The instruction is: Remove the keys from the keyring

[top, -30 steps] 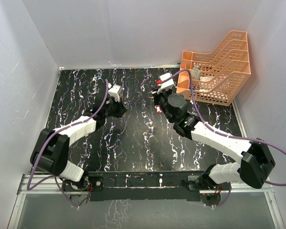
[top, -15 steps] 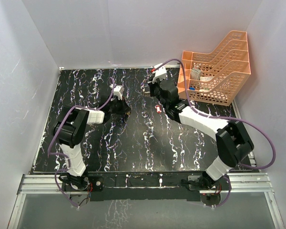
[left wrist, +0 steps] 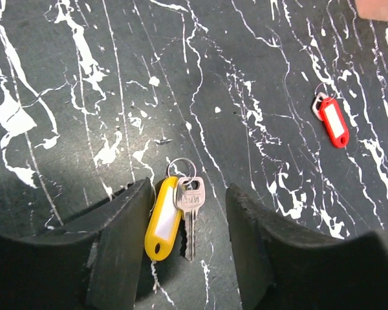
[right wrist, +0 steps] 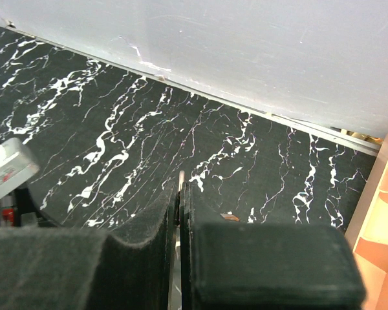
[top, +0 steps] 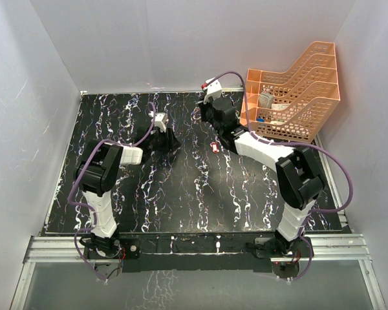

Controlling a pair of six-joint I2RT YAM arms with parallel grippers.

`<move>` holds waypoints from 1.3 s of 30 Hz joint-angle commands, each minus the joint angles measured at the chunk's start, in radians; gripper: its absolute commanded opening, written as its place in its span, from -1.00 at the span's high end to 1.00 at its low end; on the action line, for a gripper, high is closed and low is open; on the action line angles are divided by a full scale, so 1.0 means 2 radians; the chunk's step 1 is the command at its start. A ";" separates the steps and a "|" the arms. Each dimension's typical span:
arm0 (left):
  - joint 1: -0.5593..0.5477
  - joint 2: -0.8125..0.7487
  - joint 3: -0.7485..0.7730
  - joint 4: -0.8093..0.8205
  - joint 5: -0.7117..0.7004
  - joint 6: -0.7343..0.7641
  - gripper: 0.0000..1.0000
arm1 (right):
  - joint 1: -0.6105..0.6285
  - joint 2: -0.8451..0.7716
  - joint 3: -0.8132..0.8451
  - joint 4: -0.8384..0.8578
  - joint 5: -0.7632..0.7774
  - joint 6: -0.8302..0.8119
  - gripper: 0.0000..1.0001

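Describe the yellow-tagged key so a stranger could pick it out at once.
On the black marbled table, look between the open fingers of the left gripper. There lies a silver key beside a yellow plastic tag, both on a small ring; the yellow sets it apart from the red tag lying off to the right.

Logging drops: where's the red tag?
The red tag lies on the table at the upper right of the left wrist view, apart from the yellow tag and silver key between the open fingers of the left gripper.
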 commanded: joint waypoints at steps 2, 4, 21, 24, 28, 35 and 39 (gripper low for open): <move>0.006 -0.050 -0.010 -0.049 -0.042 0.018 -0.17 | -0.013 0.029 0.049 0.028 -0.016 0.010 1.00; 0.006 -0.064 -0.010 -0.058 -0.056 0.027 -0.63 | -0.017 0.043 0.059 0.027 -0.021 0.012 1.00; 0.006 -0.151 -0.027 -0.098 -0.179 0.046 -0.97 | -0.028 0.125 0.105 0.011 -0.037 0.035 1.00; 0.007 -0.164 -0.022 -0.105 -0.179 0.045 -0.97 | -0.028 0.115 0.101 0.006 -0.034 0.031 1.00; 0.006 -0.184 -0.026 -0.099 -0.161 0.032 -0.97 | -0.028 0.102 0.095 0.001 -0.026 0.019 1.00; 0.006 -0.202 -0.026 -0.110 -0.166 0.026 -0.97 | -0.028 0.132 0.111 -0.024 -0.036 0.019 1.00; 0.006 -0.200 -0.020 -0.119 -0.174 0.026 -0.97 | -0.028 0.180 0.162 -0.055 -0.041 0.011 1.00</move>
